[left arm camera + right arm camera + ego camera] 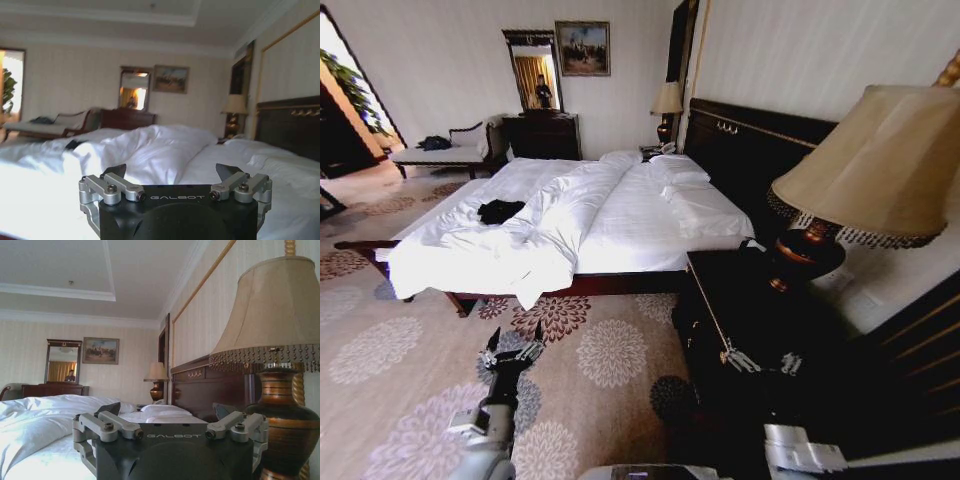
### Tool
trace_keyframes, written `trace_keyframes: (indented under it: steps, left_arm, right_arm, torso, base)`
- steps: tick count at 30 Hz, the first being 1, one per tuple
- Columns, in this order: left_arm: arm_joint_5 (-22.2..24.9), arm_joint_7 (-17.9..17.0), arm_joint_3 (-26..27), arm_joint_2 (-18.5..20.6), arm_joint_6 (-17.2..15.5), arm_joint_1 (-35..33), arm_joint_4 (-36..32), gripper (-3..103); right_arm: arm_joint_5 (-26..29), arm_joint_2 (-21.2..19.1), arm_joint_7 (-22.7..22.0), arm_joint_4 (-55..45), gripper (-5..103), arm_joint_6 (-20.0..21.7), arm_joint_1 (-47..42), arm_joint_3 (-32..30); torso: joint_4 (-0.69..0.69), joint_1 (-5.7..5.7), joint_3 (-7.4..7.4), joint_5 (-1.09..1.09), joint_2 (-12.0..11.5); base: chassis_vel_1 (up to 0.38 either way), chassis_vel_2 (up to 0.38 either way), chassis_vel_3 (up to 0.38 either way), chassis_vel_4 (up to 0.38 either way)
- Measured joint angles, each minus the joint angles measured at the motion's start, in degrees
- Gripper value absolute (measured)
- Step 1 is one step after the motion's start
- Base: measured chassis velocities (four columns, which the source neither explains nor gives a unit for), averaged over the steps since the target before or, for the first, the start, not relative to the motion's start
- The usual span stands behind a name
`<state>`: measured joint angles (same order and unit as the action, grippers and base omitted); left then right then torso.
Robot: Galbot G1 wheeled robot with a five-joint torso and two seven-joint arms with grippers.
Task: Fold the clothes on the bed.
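Rumpled white bed (620, 215) bears a crumpled, seemingly soft black T-shirt (501, 211)

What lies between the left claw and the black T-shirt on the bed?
In the head view, patterned carpet, then the rumpled white duvet at the bed's edge, separate the left claw from the black T-shirt.

One bed (620, 215), one black T-shirt (501, 211) on it, two lamps flanking it, two open grippers.
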<state>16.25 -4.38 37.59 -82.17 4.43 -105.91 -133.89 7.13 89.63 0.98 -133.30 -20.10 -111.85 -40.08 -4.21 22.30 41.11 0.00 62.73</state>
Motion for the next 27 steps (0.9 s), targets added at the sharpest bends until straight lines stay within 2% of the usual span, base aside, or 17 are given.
trace_keyframes:
  steps: [4,9,15,20,22,27]
  left_arm:
    - [0.03,1.82,0.91,0.25,0.2,-0.28,-1.29,100]
    - [0.3,3.97,1.55,0.22,1.17,-0.36,-1.5,100]
    - [0.8,4.26,1.04,-0.22,1.76,-0.71,-1.93,100]
    - [0.39,4.3,0.69,-0.34,1.97,-1.1,-2.12,100]
    - [0.16,4.29,0.53,-0.37,1.97,-1.35,-2.39,100]
    - [-0.37,4.13,0.2,-0.45,2.26,-1.86,-2.42,100]
  right_arm:
    - [0.35,-0.92,0.0,0.14,100,0.36,0.24,-0.44]
    - [-1.46,-2.08,0.63,0.87,100,3.17,0.48,-0.58]
    - [-2.12,-2.75,0.29,0.54,100,6.23,0.01,1.39]
    - [0.64,-3.99,6.61,-0.5,100,6.83,-0.22,2.1]
    - [0.84,-4.27,8.95,-0.51,100,5.53,-0.1,1.83]
    - [1.2,-3.84,10.08,-0.36,100,3.67,0.01,1.83]
  torso:
    - [0.01,0.0,0.0,0.0,0.0]
    - [0.01,0.0,0.0,0.0,0.0]
    - [0.01,0.0,0.0,0.0,0.0]
    - [0.01,0.0,0.0,0.0,0.0]
    - [0.01,0.0,0.0,0.0,0.0]
    - [0.0,0.0,0.0,0.0,0.0]
  base:
    - [0.0,0.0,0.0,0.0]
    - [0.0,0.0,0.0,0.0]
    - [0.0,0.0,0.0,0.0]
    - [0.0,0.0,0.0,0.0]
    - [0.0,0.0,0.0,0.0]
    - [0.0,0.0,0.0,0.0]
